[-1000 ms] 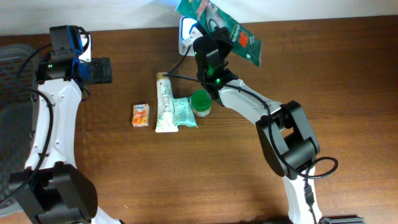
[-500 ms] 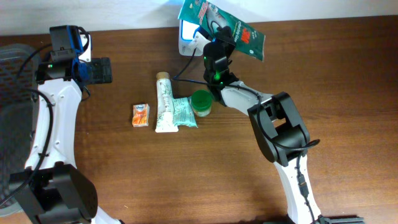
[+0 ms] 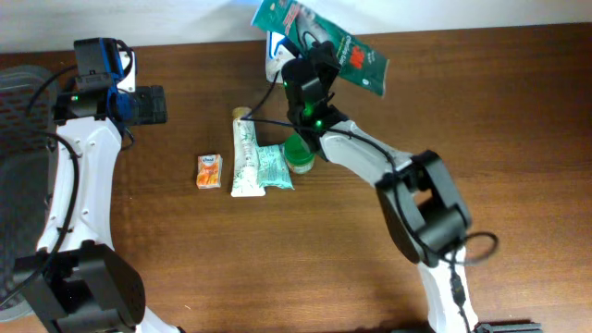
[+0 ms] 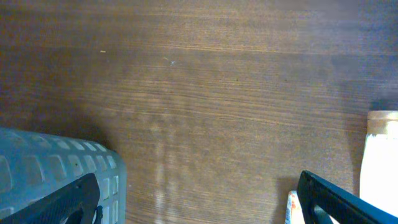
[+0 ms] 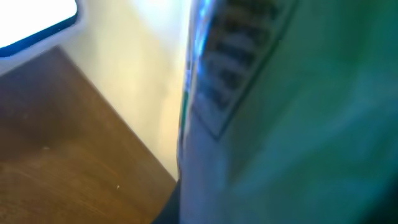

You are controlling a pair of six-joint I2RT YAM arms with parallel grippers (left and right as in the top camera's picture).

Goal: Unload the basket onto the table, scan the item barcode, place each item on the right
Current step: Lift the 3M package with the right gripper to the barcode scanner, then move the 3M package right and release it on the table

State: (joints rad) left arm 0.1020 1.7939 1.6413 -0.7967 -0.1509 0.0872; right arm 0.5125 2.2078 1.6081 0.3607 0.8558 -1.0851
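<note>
**A:** Where is the packet?

**B:** The green packet [image 3: 361, 60] is off the table [image 3: 518, 139] at the far edge. The right claw [image 3: 314, 57] is clenched on it. It hangs tilted, with one end just beside the white scanner [image 3: 274, 54].

**A:** Can you read the barcode?

**B:** No. The right wrist view is mostly blurred green foil (the print is unreadable), with a white glow at the upper left.

**A:** And the left claw?

**B:** The left claw [image 3: 159, 104] is released, jaws wide apart and gripping nothing. It sits over bare wood near the basket [image 3: 18, 111].

**A:** What else is on the table?

**B:** In the middle, a tube [image 3: 244, 153] lies touching a sachet [image 3: 275, 168]. A tub [image 3: 299, 153] with a green lid sits against the sachet's far corner. An orange box [image 3: 210, 171] lies a little to the left.
</note>
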